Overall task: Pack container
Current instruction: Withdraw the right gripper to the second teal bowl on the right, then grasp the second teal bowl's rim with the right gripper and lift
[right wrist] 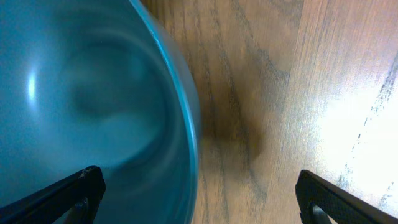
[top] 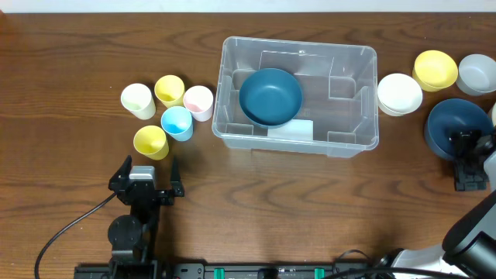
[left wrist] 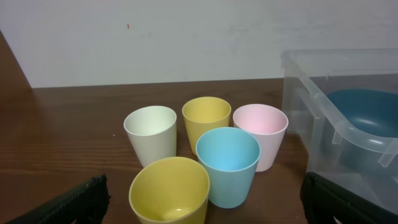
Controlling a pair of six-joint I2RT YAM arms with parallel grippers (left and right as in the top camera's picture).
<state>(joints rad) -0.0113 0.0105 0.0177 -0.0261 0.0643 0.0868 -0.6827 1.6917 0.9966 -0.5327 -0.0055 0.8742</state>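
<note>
**Bowl Pick-Up Stage: Right Arm at Second Dark Blue Bowl**

The container (top: 349, 116) was located at mid-table toward the far edge. One dark blue bowl (top: 270, 96) was seated in its left half, just behind the pale label (top: 291, 129). No item was seen in the right half.

The right gripper (right wrist: 199, 180) was held over a second dark blue bowl (top: 453, 124) at the right end of the table. Its fingers were spread wide, one to either side of the bowl's rim, and nothing was clamped. The left gripper (top: 147, 180) was likewise spread wide and empty, and was parked just short of a cluster of cups (left wrist: 228, 163).

The step in hand was judged to be the grasp of the second bowl. The next move was judged to call for closure on the rim, then a lift high enough to clear the container's right wall, then release into the open right half.

A white bowl (top: 399, 94) stood just beside that wall, so clearance on the direct path was judged tight. Open tabletop was available along the container's near side.
</note>
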